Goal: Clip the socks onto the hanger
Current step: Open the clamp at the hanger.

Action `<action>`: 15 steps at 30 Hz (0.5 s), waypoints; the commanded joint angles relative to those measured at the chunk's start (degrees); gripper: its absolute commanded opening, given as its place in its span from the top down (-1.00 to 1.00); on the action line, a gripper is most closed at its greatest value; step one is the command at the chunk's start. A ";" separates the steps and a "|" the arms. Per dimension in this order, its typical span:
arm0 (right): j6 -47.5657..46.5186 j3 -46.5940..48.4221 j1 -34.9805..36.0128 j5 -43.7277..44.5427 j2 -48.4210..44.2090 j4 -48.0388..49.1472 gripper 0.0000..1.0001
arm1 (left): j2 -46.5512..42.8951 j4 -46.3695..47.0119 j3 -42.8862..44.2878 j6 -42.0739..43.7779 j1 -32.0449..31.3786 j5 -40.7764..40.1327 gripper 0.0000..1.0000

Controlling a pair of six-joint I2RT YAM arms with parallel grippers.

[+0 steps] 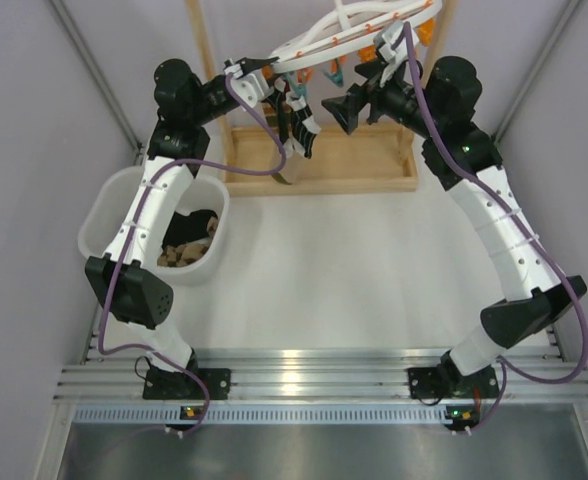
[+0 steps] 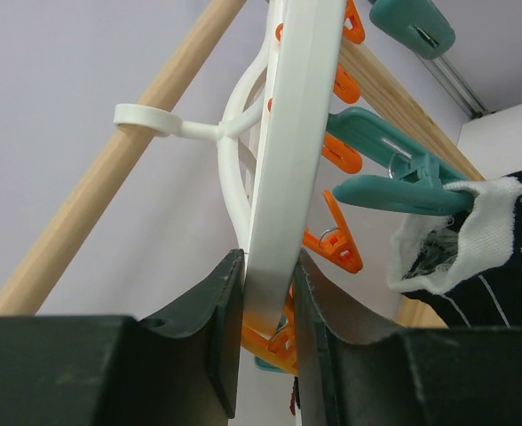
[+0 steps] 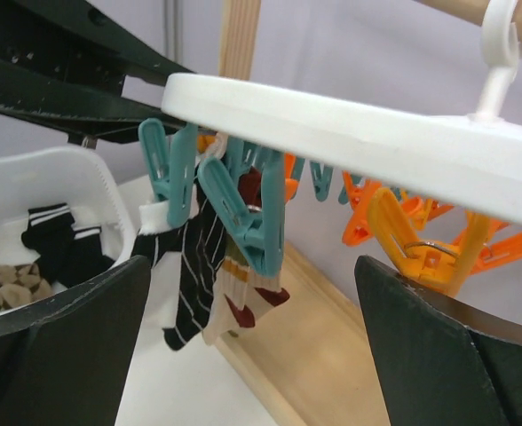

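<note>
- Top view: the left tool (image 1: 262, 72) is clenched on the left end of the white oval plastic lattice hanger (image 1: 319, 40). The hanger hangs high on the light wooden stand frame (image 1: 354, 168) at the back of the surface (image 1: 354, 270). It looks like a bracing hold, so the hanger cannot swing while pegs are worked.
- The right tool (image 1: 352, 92) hovers released just beside the rim, grasping nothing. Two hung socks (image 1: 301, 128) dangle between the tools, and more lie in the white plastic tub (image 1: 92, 225) on the left.
- Left wrist view: both fingers (image 2: 199, 337) pinch the hanger's flat white rim. Beyond them the white hook (image 2: 146, 117) loops over the wooden rail (image 2: 110, 169).
- To the right, a teal plastic peg (image 2: 394, 191) bites the white cuff of a black pinstriped sock (image 2: 510, 275). It is clipped at the cuff so the rest hangs free.
- Right wrist view: the right tool's fingers (image 3: 66, 346) stand wide apart under the rim with nothing held.
- Ahead, the pinstriped sock and a cream-and-brown patterned sock (image 3: 243, 306) hang side by side from teal pegs. A free teal plastic peg (image 3: 412, 253) dangles between the right fingers and is probably the next candidate.
- Loose dark socks (image 3: 57, 235) lie in the tub, so the job looks partly done.
</note>
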 commanded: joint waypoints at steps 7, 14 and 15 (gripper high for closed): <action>0.10 6.21 3.95 9.79 1.76 6.76 -0.95 | -2.43 0.79 1.51 0.13 -1.39 0.59 0.88; -4.12 8.06 6.50 17.52 2.81 8.52 -0.92 | -2.34 0.97 1.34 -0.22 -1.56 0.42 0.87; -4.56 8.24 6.85 19.09 2.90 8.87 -0.92 | -2.43 1.05 1.34 -0.39 -1.56 0.50 0.88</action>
